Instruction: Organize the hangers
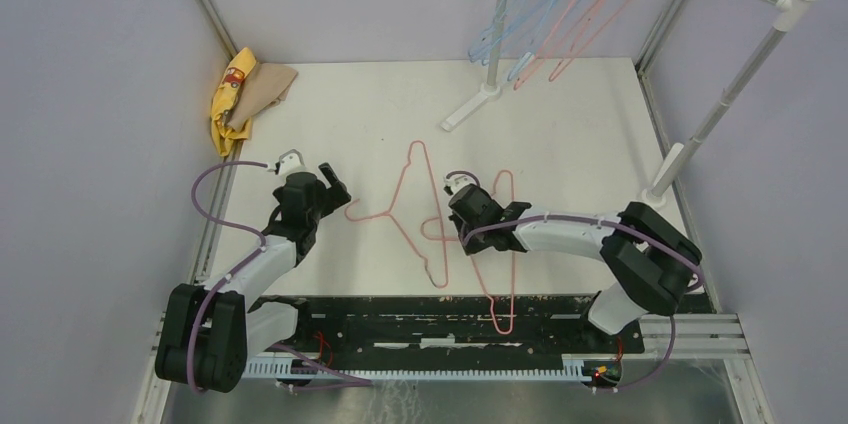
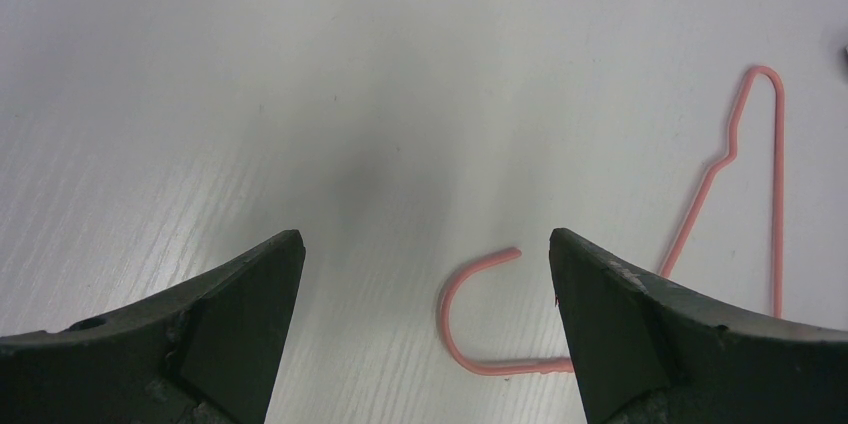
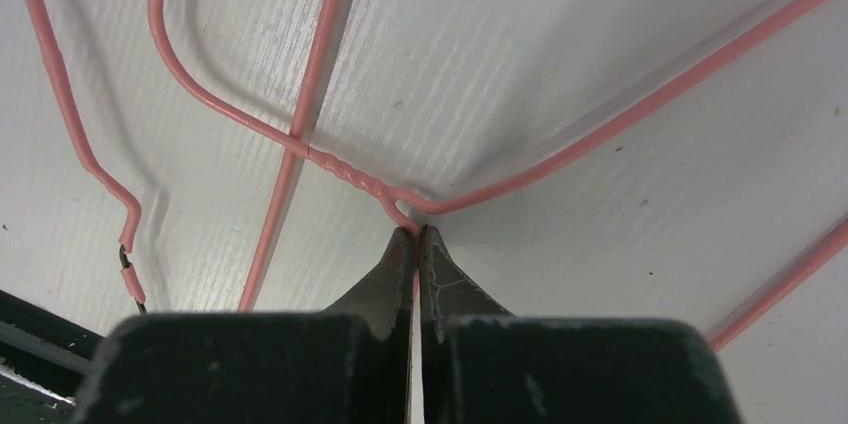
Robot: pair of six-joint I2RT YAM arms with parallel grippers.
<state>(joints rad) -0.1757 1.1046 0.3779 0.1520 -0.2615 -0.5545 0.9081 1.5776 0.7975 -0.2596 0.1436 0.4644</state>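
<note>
**Clenched at the neck, hook pointed left**

On the white table (image 1: 350,114), one pink triangular wire hanger (image 3: 345,172) is clamped below its twisted neck by the right arm's fingers (image 3: 395,274). Its hook is pointed left and its long axis is laid far-to-near, past the table's near edge. A second pink wire hanger (image 2: 778,194) is laid beside it, likewise oriented, its hook seen between the left arm's fingers (image 2: 240,314), spread wide.
</note>
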